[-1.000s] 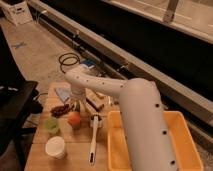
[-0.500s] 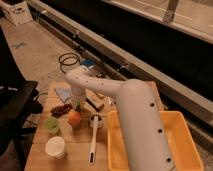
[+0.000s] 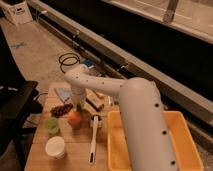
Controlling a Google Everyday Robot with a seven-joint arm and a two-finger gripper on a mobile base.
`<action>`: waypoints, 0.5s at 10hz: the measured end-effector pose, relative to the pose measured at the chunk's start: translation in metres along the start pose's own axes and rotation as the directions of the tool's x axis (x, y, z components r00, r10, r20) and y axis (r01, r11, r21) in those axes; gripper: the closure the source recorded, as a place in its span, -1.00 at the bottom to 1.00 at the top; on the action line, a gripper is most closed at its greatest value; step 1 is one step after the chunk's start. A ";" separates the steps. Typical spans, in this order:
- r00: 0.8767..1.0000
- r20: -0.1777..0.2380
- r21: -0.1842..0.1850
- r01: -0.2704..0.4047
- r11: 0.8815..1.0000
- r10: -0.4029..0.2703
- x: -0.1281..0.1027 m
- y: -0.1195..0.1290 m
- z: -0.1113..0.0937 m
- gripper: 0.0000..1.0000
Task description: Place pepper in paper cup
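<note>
- Green sliver, prob. the pepper (image 3: 78, 106), shows right under the claw (image 3: 77, 101) and just above the orange-red fruit (image 3: 74, 119). It's too small to read its long axis.
- Claw hangs from the bent end of the white arm (image 3: 100, 86), pointing down over the mid-far part of the tabletop (image 3: 75, 156), w/ a dark crumbly pile (image 3: 61, 109) just beside it on view-left.
- The claw is clenched, but can't tell if the pepper is in its grasp vs. resting against the fruit.
- Key relation: the paper cup (image 3: 55, 147) lies toward the near edge and a bit view-left of the claw, well apart from it.
- Fruit and translucent green cup (image 3: 51, 125) sit roughly between claw and paper cup. The green cup is just behind the paper cup, near it but not touching.
- Only one arm on this rig, so no choice of reach.
- Judgement: if the pepper is held, next move = lift clear of the fruit, carry toward the near-left, centre over the white rim, let go.
- Risk: the cups are neighbours, so a drop that falls short prob. lands in or on the green one.
- Long white utensil (image 3: 94, 138) and yellow bin (image 3: 186, 131) lie view-right, off that path.
</note>
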 end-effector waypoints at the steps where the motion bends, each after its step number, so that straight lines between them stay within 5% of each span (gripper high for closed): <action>1: 0.999 -0.036 0.003 -0.001 1.000 0.001 0.000 -0.002 -0.017 1.00; 5: 0.976 -0.216 0.095 0.035 0.995 -0.014 -0.004 -0.019 -0.093 1.00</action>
